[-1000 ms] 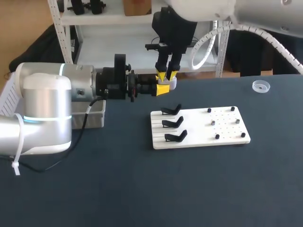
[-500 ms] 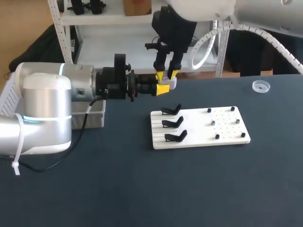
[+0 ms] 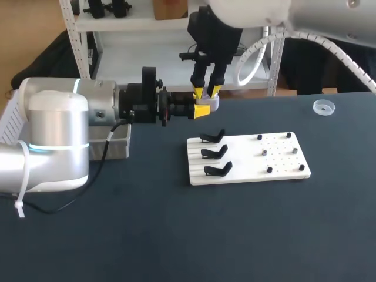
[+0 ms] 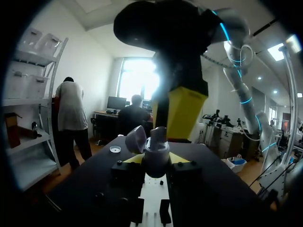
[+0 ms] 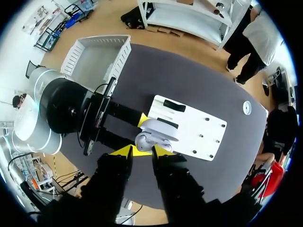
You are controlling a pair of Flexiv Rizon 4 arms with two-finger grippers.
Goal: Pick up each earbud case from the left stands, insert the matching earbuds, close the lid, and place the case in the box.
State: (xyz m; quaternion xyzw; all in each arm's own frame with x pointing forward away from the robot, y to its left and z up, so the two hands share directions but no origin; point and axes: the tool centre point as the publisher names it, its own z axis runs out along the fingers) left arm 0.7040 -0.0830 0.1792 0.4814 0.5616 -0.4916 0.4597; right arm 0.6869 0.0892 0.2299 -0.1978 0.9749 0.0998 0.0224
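Case (image 3: 214, 103) w/ lid open, clamped in left gripper (image 3: 203, 110), upper ctr; right gripper (image 3: 207, 93) just above, jaws slightly apart.

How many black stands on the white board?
3, in a column on the board's left side: far stand, middle stand, near stand. All empty; none looks hidden.
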